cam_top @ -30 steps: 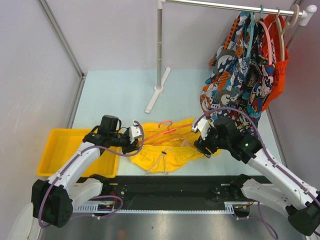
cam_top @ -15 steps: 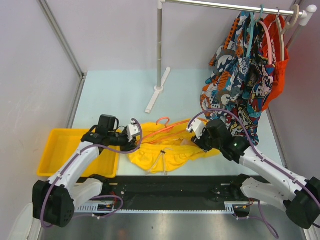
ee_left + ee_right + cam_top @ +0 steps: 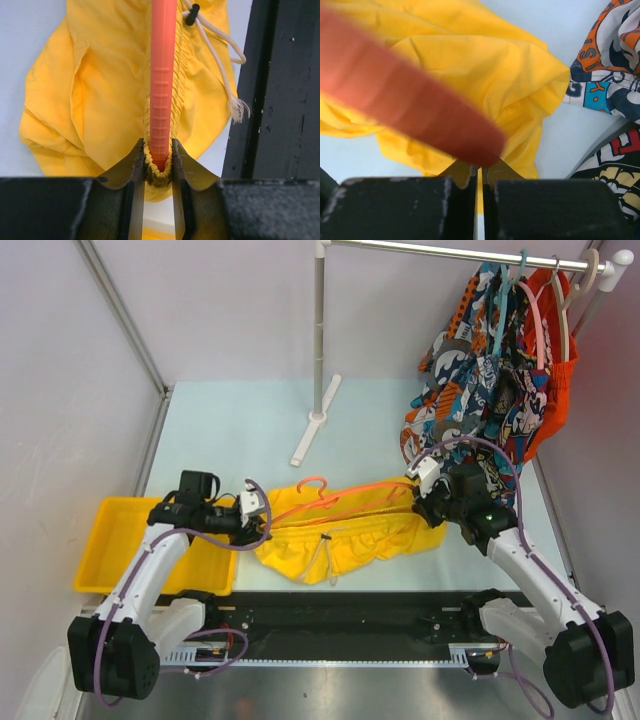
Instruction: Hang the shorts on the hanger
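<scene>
Pale blue table (image 3: 230, 430): carries everything below; a yellow plastic bin (image 3: 112, 540) stands at its left edge.
Metal clothes rail (image 3: 450, 252): hung with cartoon-print shorts (image 3: 480, 390); apart from the work.
Bright yellow fabric shorts (image 3: 340, 540): lying spread at the near middle of the table, waistband stretched along the hanger. Judged light, limp and prone to slipping; best held at the gathered elastic (image 3: 181, 75).
Thin orange plastic hanger (image 3: 360, 495): across the top of the shorts, hook (image 3: 312, 483) pointing away. Judged stiff, light and smooth; take it at the bar ends.
Left gripper (image 3: 159, 160): clamped on the hanger's left end with waistband bunched around it.
Right gripper (image 3: 480, 172): jaws all but closed at the hanger's right tip, not gripping it.
Pale drawstring (image 3: 220, 55): loose, frayed end free.
Hard to make out: blur hides the right contact; the waistband's seat along the mid-bar is unclear.
</scene>
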Robot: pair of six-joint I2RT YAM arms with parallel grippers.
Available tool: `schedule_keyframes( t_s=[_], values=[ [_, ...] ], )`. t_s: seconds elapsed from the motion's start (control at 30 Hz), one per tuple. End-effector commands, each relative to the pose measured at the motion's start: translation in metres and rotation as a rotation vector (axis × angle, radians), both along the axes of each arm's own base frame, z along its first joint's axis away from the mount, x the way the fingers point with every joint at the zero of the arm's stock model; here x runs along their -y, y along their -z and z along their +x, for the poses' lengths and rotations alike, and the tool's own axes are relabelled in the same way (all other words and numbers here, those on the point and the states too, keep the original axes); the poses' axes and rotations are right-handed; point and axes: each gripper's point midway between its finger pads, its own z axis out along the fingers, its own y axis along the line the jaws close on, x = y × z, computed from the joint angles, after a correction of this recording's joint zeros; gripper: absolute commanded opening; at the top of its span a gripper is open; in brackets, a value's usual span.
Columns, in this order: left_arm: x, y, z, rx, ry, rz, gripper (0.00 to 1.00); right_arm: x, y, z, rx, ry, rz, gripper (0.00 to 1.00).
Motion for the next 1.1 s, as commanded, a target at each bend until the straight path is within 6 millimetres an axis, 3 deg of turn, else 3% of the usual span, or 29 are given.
schedule_keyframes(
  t_s=[0.0,0.3,0.5,0.83,1.07],
  values=[
    [-0.018,0.003,-0.012,0.051,0.053,0.097,0.00,0.041,-0.010,0.027,0.081,0.162,-0.043,0.00],
    [-0.034,0.018,-0.006,0.034,0.053,0.213,0.00,0.058,-0.030,0.032,0.141,0.194,-0.014,0.00],
    [-0.047,0.030,-0.003,0.004,0.082,0.304,0.00,0.057,-0.046,0.036,0.193,0.176,-0.001,0.00],
    [-0.064,0.036,0.021,-0.004,0.005,0.426,0.00,0.055,-0.068,0.033,0.240,0.137,-0.014,0.00],
    [-0.050,0.028,0.027,0.027,0.021,0.467,0.00,0.039,-0.088,0.029,0.260,0.098,0.009,0.00]
  ],
)
